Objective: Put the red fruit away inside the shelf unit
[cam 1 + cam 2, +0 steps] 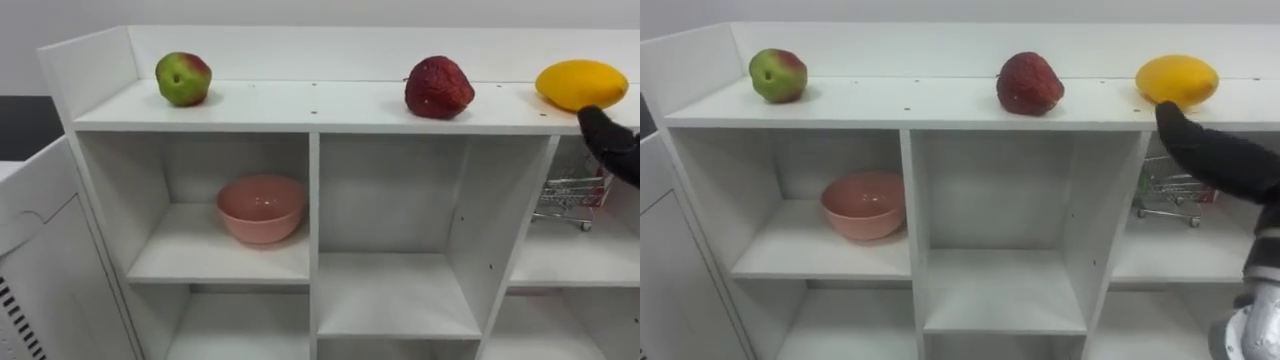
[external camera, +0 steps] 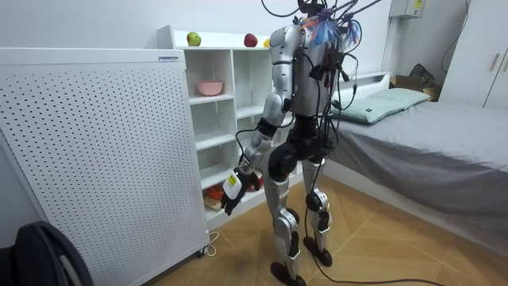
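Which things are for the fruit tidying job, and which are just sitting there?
For the job: apple, strawberry, yellow fruit, white closet, right hand by the yellow fruit.
Just lying about: pink bowl, little shopping cart, bed, white holed panel.

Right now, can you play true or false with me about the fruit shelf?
1. The pink bowl sits in a left compartment. True.
2. The strawberry lies in the bowl. False: it is on the closet top, in the middle.
3. The right hand is up by the yellow fruit. True.
4. The apple is beside the bowl. False: it is on the closet top, at the left.
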### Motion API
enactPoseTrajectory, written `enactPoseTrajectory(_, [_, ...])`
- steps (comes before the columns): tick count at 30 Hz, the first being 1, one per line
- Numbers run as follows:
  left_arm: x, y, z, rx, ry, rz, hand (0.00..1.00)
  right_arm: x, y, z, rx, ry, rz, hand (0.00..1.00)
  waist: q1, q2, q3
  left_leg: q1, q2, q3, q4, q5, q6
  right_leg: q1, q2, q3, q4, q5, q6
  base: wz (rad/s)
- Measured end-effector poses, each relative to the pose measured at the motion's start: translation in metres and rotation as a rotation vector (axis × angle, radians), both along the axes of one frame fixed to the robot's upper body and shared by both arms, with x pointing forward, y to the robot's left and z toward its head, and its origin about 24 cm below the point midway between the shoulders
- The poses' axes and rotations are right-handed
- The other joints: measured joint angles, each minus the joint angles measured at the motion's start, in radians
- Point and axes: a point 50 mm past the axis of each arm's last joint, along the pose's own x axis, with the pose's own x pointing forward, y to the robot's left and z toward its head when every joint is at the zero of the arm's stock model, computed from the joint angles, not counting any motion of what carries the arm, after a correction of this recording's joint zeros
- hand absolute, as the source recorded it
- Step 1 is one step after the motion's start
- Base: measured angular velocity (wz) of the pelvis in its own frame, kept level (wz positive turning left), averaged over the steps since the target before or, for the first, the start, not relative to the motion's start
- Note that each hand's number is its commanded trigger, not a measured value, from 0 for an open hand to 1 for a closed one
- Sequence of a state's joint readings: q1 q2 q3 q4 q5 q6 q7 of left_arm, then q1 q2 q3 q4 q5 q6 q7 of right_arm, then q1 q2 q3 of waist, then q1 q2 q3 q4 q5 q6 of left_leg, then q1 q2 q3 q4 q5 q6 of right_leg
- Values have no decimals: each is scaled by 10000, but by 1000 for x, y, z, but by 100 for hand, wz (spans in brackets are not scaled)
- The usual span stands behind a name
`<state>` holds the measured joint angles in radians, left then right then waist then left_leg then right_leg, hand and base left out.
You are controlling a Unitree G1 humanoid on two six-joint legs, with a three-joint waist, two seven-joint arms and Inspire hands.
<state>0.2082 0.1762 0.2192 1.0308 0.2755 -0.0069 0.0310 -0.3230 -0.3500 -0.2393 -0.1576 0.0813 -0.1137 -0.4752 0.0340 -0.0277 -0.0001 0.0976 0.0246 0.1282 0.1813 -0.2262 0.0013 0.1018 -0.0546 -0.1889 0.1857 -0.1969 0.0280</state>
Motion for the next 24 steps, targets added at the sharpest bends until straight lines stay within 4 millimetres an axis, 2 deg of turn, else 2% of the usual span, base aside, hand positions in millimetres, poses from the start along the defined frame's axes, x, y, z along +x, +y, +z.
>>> enactPoseTrajectory(8, [-1,4,1,-86,117,-162,0,9,7,22,-181,-435,1012,0,14,-214,-5,-80,-21,-226,37,5,-4,24,-36,-321,9,3,-1,7])
enactPoseTrajectory(14, [8,6,2,-40,-37,-218,0,23,1,37,41,-306,1783,0,12,-208,14,-218,-32,-372,168,14,2,-17,-62,-465,2,3,-1,8])
enactPoseTrajectory(19, [8,6,2,-28,48,-187,0,25,2,45,-66,-439,2167,0,17,-219,6,-367,-28,-483,179,47,-18,-112,-68,-625,14,4,-2,7])
enactPoseTrajectory(24, [11,6,3,-27,1,-274,0,31,13,50,-305,-357,2926,0,23,-238,2,-378,-34,-484,193,49,-16,-128,-79,-654,16,5,-3,0])
